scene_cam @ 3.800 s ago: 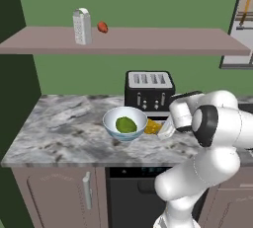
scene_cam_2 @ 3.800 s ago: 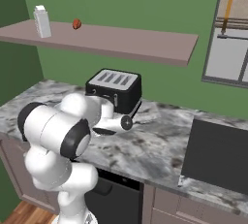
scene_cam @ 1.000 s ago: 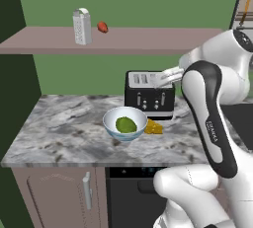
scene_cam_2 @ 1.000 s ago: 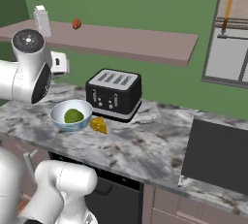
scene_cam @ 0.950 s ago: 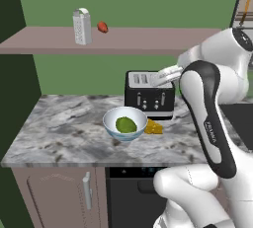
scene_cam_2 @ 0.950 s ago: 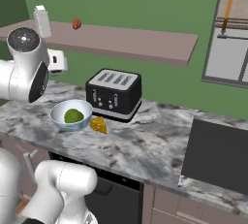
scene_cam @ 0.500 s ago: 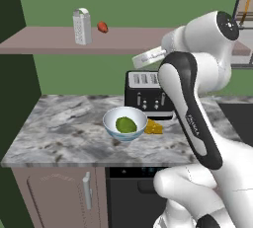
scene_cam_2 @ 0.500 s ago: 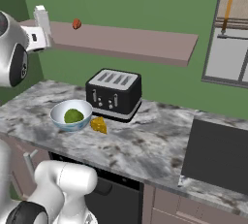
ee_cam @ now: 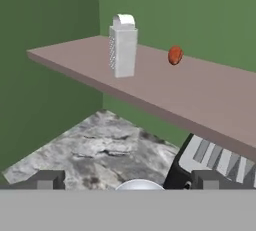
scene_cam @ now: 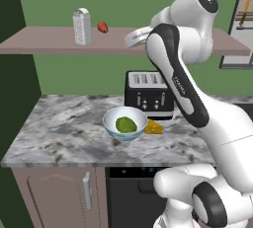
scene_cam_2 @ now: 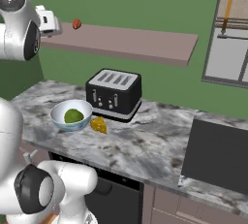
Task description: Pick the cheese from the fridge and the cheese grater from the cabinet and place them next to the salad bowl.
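The cheese grater (scene_cam: 82, 26) stands upright on the left part of the cabinet shelf (scene_cam: 49, 43). In the hand view the cheese grater (ee_cam: 123, 46) is ahead, well beyond my gripper (ee_cam: 129, 182), which is open and empty. My hand (scene_cam: 135, 37) hovers at shelf height, right of the grater and apart from it. On the counter the cheese (scene_cam: 153, 128) lies just right of the salad bowl (scene_cam: 125, 123), in front of the toaster. From the right side the cheese (scene_cam_2: 99, 124) sits beside the salad bowl (scene_cam_2: 71, 115). The fridge is out of view.
A small red-orange fruit (scene_cam: 102, 26) lies on the shelf right of the grater. The black-and-silver toaster (scene_cam: 147, 94) stands behind the bowl on the marble counter (scene_cam: 59, 133). A dark cooktop (scene_cam_2: 218, 156) is at the right. A window (scene_cam_2: 227, 34) is on the back wall, at the right.
The arm has swung up from toaster height to shelf height and the hand has moved left towards the shelf. The gripper stays open. Bowl, cheese and grater have not moved.
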Robot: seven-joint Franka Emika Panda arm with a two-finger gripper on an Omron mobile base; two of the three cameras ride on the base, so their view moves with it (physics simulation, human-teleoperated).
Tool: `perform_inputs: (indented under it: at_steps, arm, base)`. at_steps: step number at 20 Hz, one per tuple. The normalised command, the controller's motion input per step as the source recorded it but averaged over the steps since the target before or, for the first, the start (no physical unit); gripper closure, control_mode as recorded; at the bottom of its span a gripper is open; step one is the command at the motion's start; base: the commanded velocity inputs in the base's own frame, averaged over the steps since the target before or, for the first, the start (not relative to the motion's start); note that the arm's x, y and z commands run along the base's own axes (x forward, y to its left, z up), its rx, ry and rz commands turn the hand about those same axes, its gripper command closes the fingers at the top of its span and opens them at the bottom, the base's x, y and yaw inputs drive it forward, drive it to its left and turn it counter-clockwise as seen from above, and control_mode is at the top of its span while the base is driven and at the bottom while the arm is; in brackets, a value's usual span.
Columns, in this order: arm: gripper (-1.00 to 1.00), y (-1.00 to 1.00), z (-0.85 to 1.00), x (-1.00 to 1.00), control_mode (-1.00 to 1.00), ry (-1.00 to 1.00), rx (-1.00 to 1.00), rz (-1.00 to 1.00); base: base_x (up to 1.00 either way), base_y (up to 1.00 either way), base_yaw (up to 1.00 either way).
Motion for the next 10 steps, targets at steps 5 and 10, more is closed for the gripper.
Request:
perform_inputs:
  at_steps: [5, 10]
  arm:
    - [-1.00, -0.03, -0.03, 0.30, -1.00, 0.00, 0.00, 0.00]
    - [-1.00, 0.02, -0.03, 0.67, -1.00, 0.02, 0.00, 0.00]
  base:
    - [0.00, 0.00, 0.00]
    - [0.00, 0.00, 0.00]
